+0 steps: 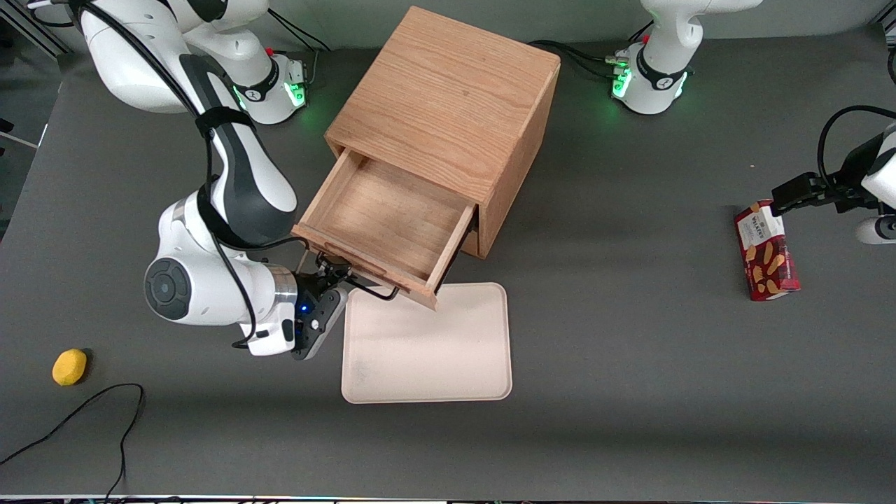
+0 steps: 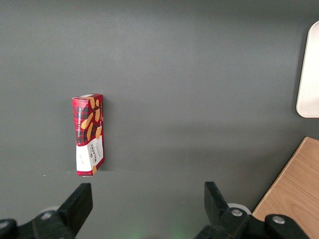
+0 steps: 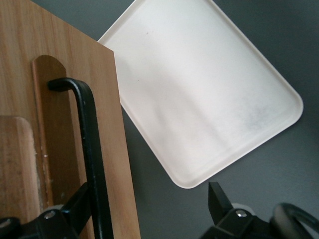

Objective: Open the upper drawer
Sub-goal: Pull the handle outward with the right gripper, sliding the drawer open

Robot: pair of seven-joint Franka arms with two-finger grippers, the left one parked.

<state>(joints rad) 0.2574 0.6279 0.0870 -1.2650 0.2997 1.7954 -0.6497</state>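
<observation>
The upper drawer point(image 1: 387, 225) stands pulled out of the cabinet point(image 1: 448, 112), its long front edge running diagonally, facing the tray point(image 1: 427, 344). The gripper point(image 1: 334, 274) sits at the handle point(image 3: 89, 149); its fingers point(image 3: 219, 199) spread wide, the bar between them, ungripped.

Your right arm point(image 1: 231, 182) reaches out from its base, elbow bent, wrist turned sideways toward the parked arm's end of the table. Its gripper point(image 1: 334, 274) sits well above the tabletop, the two fingers point(image 3: 219, 199) spread apart, holding nothing.
</observation>
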